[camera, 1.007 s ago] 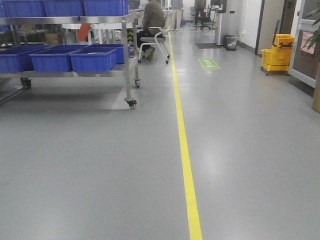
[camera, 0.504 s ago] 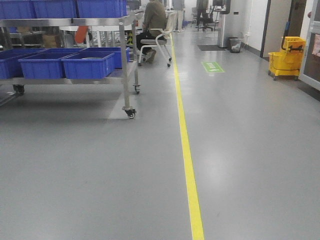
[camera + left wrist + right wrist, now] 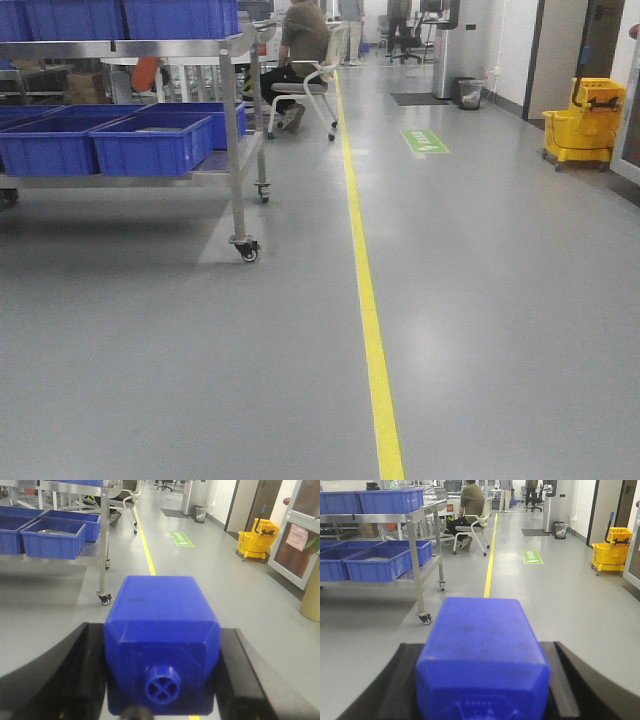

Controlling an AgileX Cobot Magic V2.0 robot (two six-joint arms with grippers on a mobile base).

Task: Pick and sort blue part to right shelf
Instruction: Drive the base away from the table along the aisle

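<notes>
a: so, where's the blue part [image 3: 162,630]?
b: clamped in the left gripper [image 3: 161,675], its black fingers [image 3: 75,675] pressed on both sides. the right gripper [image 3: 482,680] is closed round a second blue part [image 3: 482,645] the same way.
a: and the shelf [image 3: 232,120]?
b: ahead, off to the left, well apart from both grippers, with blue bins [image 3: 150,145] on its tiers. a yellow line [image 3: 365,300] runs down the grey floor [image 3: 500,300] beside it, with a seated person [image 3: 300,40] behind and a yellow mop bucket [image 3: 583,120] far right.
</notes>
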